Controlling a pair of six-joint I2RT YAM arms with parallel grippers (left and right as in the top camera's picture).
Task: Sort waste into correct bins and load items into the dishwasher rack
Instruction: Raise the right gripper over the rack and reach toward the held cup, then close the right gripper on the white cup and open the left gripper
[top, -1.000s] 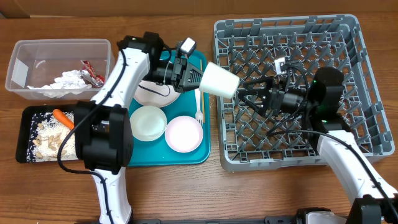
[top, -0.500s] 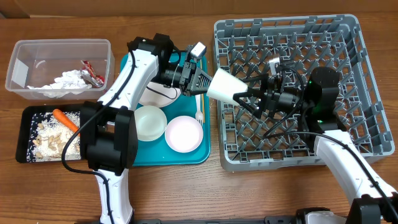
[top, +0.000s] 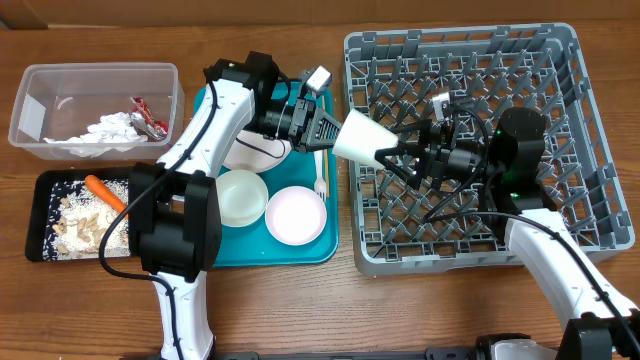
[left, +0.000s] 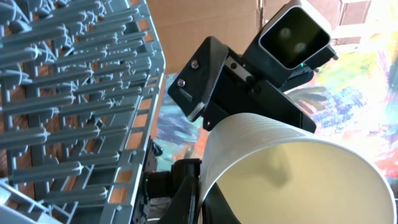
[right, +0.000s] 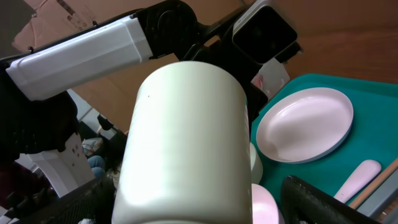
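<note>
A small white cup (top: 362, 140) hangs in the air over the left edge of the grey dishwasher rack (top: 560, 60). My left gripper (top: 335, 132) is shut on the cup's rim, as the left wrist view shows (left: 202, 199), with the cup (left: 292, 168) large in that view. My right gripper (top: 392, 155) is open, with a finger on either side of the cup's closed end (right: 186, 137). On the teal tray (top: 300, 250) lie a pale bowl (top: 238, 197), a pink plate (top: 296, 214), a further plate (top: 240, 152) and a white fork (top: 321, 175).
The clear tub (top: 60, 75) holds a red wrapper (top: 147, 115) and a white napkin (top: 110, 130). The black tray (top: 35, 215) holds a carrot (top: 102, 190) and beige scraps (top: 80, 220). The rack's upright pegs (left: 74, 93) stand close under the cup.
My left arm has carried the cup right, to the rack's edge. My right gripper has barely moved, but its fingers now sit around the cup. Nothing has moved in the last half second.
</note>
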